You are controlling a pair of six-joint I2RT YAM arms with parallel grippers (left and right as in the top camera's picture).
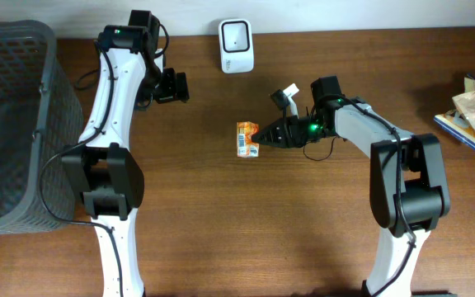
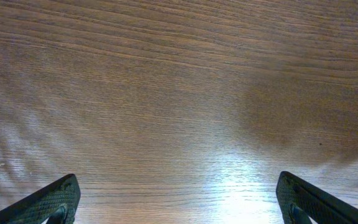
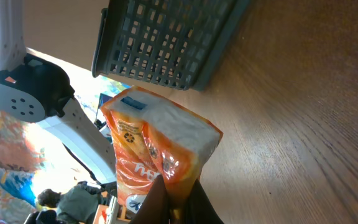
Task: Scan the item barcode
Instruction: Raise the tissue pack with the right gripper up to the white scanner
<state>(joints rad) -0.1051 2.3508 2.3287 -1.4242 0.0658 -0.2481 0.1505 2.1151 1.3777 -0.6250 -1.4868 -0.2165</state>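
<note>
Holding the orange packet (image 1: 246, 139) by one edge, the right gripper (image 1: 261, 136) is clamped on it near mid-table. The scanner (image 1: 237, 45) stands beyond it, toward the far edge. The left gripper (image 1: 174, 86) hangs empty, jaws apart.

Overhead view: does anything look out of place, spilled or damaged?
Nothing stands out. The right gripper pinches the orange packet by one edge at mid-table; the scanner, basket and open left gripper look normal.
</note>
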